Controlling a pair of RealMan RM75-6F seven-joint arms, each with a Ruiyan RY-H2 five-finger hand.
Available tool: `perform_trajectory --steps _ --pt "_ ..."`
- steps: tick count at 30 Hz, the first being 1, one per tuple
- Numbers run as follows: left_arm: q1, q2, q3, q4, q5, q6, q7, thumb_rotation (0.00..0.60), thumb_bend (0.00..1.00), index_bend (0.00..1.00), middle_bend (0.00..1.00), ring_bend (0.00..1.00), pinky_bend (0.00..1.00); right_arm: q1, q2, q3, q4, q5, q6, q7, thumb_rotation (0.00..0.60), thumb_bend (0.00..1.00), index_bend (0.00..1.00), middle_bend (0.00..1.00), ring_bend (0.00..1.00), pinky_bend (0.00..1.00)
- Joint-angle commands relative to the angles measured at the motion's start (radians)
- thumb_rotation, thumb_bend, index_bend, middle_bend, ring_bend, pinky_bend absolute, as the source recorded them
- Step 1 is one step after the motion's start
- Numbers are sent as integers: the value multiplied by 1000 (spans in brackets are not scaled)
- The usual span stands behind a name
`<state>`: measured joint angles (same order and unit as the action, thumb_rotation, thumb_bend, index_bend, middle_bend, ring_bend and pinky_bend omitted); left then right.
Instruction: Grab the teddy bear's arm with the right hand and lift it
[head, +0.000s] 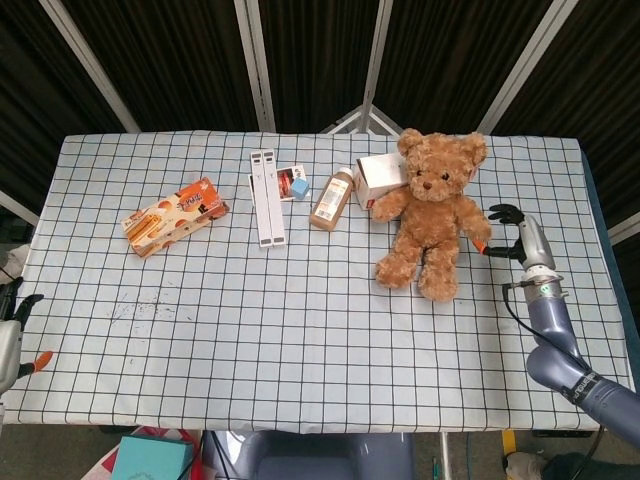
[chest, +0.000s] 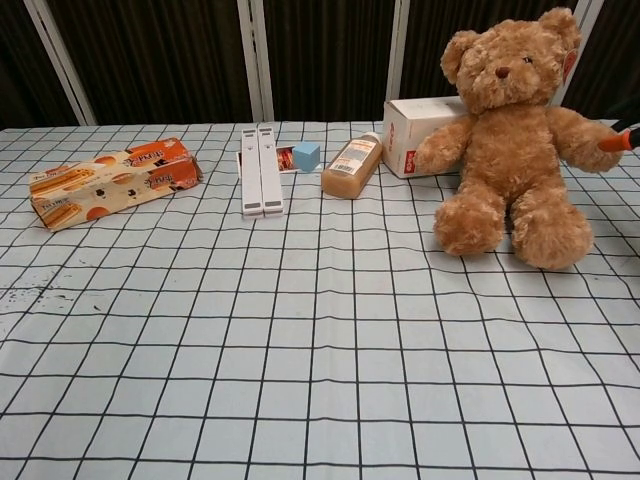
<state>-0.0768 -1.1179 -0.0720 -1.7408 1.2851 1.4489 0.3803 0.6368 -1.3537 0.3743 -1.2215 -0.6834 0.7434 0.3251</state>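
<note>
The brown teddy bear (head: 432, 215) sits at the table's back right, leaning on a white box (head: 377, 176). Its arm on my right side (head: 476, 228) sticks out sideways. My right hand (head: 514, 234) hovers just right of that arm with its fingers apart, and an orange fingertip (head: 486, 250) is close to the paw; contact is unclear. In the chest view only that orange fingertip (chest: 616, 141) and parts of the black fingers show at the right edge, beside the bear's arm (chest: 586, 140). My left hand (head: 12, 335) hangs off the table's front left corner, fingers spread and holding nothing.
A juice bottle (head: 332, 198), a blue cube on a card (head: 298, 188), a long white strip box (head: 267, 197) and an orange snack box (head: 175, 216) lie along the back of the checked tablecloth (head: 300, 330). The table's right edge runs close behind my right hand.
</note>
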Motion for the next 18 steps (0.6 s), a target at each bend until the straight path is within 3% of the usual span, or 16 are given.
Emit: perform_trajectory --steps 1,18 --pt "-2 -2 -1 1 -3 -1 4 600 244 196 0 0 30 11 -17 2 18 23 -1 -26 600 231 284 317 240 0" --pt "-10 -10 0 5 -16 -4 20 600 244 196 0 0 30 44 -93 31 101 72 -14 -90 600 231 357 387 308 0"
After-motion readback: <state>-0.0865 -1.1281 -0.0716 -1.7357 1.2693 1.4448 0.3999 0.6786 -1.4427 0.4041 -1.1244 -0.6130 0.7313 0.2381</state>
